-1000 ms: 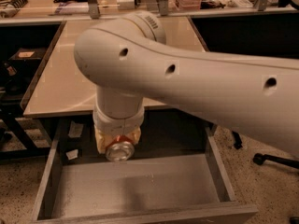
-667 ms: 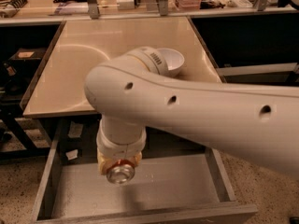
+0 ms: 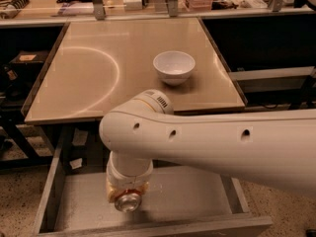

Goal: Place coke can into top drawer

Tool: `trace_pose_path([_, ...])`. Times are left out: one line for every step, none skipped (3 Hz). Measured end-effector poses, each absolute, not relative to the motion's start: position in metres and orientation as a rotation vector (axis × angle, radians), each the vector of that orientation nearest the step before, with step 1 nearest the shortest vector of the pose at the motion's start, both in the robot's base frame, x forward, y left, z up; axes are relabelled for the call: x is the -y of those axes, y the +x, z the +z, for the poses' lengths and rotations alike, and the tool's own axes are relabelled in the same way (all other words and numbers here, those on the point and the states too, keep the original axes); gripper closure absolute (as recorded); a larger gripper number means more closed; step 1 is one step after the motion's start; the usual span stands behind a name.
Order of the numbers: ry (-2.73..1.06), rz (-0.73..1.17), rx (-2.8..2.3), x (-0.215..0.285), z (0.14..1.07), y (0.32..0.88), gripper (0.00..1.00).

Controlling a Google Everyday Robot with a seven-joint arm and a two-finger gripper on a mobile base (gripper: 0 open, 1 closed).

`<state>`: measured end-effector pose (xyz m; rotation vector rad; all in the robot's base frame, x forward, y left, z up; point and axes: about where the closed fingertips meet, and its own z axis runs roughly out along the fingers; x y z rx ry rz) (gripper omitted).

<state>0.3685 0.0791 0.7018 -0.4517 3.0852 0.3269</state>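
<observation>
Now that the arm (image 3: 212, 142) has dropped toward the bottom of the frame, I can see the whole desk (image 3: 98, 83) again, with the white bowl (image 3: 174, 67) sitting uncovered at upper centre. A second ago that arm blocked most of the desk. The tool (image 3: 127, 197) hung near the back edge of the opening then; it now sits at lower left of centre, down inside the open top drawer (image 3: 192, 191).

The tool is pinching the coke can (image 3: 128, 202). I see the can's silver end facing the camera, a rim of red around it, and the pale pads pressed against its sides. The can is over the front-left part of the drawer's flat grey bottom, close to the front rim. I cannot tell whether it touches the floor or hangs just above it.

To me this means the carry is nearly done and the can is within the drawer's walls. What remains, as I judge it, is a short descent if needed, then letting go and lifting clear without nudging the can over.
</observation>
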Motion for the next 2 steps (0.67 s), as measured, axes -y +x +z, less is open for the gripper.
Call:
trace_pose_path([-0.446,0.328,-3.082,-0.085,0.676,0.376,1.00])
trace_pose_path([-0.465,0.327,-3.078,-0.091,0.653,0.386,1.00])
